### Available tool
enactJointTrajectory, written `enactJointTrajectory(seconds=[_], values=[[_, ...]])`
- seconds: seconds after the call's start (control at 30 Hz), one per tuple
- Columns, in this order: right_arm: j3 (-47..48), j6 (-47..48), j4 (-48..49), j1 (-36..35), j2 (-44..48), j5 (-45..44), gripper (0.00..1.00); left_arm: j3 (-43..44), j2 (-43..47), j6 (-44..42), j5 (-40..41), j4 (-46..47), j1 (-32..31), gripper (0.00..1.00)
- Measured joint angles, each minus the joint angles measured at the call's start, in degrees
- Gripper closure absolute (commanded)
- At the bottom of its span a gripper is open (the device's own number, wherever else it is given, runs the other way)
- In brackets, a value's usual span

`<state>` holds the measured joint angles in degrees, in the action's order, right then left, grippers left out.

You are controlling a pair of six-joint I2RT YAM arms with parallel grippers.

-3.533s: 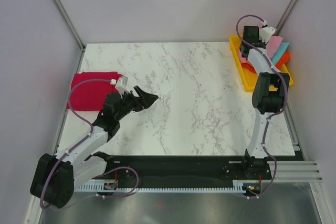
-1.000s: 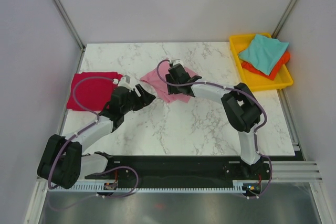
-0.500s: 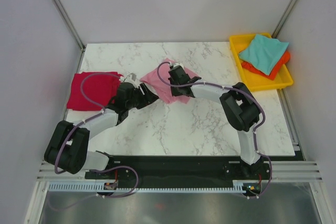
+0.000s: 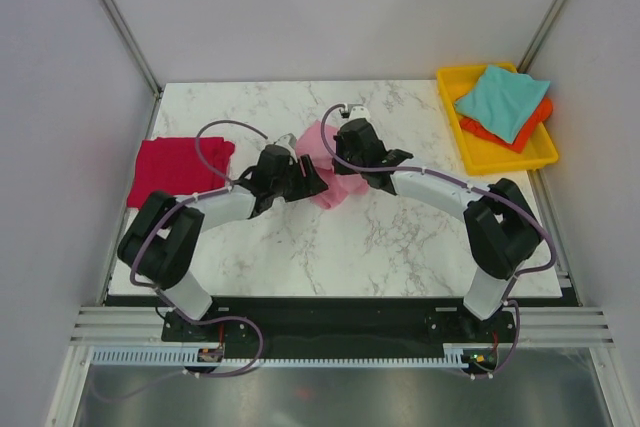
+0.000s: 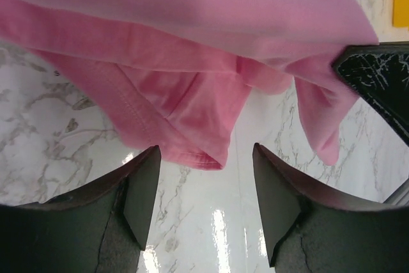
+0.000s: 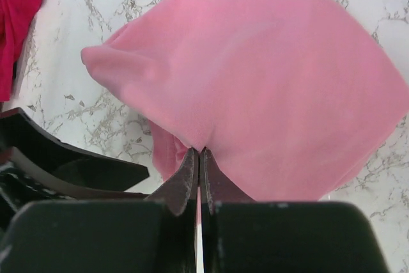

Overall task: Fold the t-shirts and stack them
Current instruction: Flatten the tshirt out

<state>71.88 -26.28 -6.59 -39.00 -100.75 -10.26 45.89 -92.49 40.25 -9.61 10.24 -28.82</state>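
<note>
- While the light pink t-shirt (image 4: 318, 145) lies bunched near the middle of the surface (image 4: 400, 237), part of it is lifted into a ridge, so it is neither flat nor folded.
- Its stitched hem (image 5: 192, 153) hangs down to the surface as a loose flap. In the left wrist view it sits straight ahead of the fingers and a little toward the left one.
- From above, the bunch sits between the two arms, with cloth spreading up and to the left and a tail trailing down and to the right.
- The right gripper (image 6: 199, 156) reaches in from the right and is pinched tight on a fold of the pink cloth, with no gap showing between its fingers.
- The left gripper (image 5: 204, 158) comes in from the left, low over the surface. Its fingers stand well apart and hold nothing, and the hem lies just beyond their tips.
- Judgement: the left gripper is the free one and the nearer to that hem. The next move turns on a short advance straight forward to bring the flap between its fingers, so the two arms can spread the shirt flat.
- The crimson t-shirt (image 4: 175, 172) lies flat at the left edge, close beside the left arm.
- The teal t-shirt (image 4: 500, 97) lies on the orange t-shirt (image 4: 541, 113) in the yellow tray (image 4: 470, 147) at the far right corner.
</note>
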Motion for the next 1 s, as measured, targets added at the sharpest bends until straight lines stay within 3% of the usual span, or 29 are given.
enactJointTrajectory(seconds=[0.43,0.53,0.57,0.67,0.87,1.0], values=[[-8.1,-6.6,4.8,4.6,2.3,2.3,1.00,9.8,-10.6,-1.4,3.6,-7.0,-4.6,0.36],[-8.9,-7.2,6.2,5.0,3.7,2.4,1.00,11.8,-12.4,-1.9,4.2,-8.0,-4.9,0.63],[-9.2,-7.4,6.6,5.2,4.1,2.5,1.00,12.3,-13.1,-2.1,4.2,-8.4,-5.0,0.79],[-10.2,-8.1,7.5,5.5,5.4,2.5,1.00,13.0,-14.0,-3.0,4.6,-9.4,-5.0,0.98],[-13.4,-10.1,8.8,8.5,9.0,2.0,1.00,13.4,-13.4,-3.2,5.9,-11.2,-4.9,0.98],[-18.1,-14.6,9.6,14.7,13.3,1.1,0.95,8.4,-6.9,-3.1,7.5,-11.7,-2.1,0.98]])
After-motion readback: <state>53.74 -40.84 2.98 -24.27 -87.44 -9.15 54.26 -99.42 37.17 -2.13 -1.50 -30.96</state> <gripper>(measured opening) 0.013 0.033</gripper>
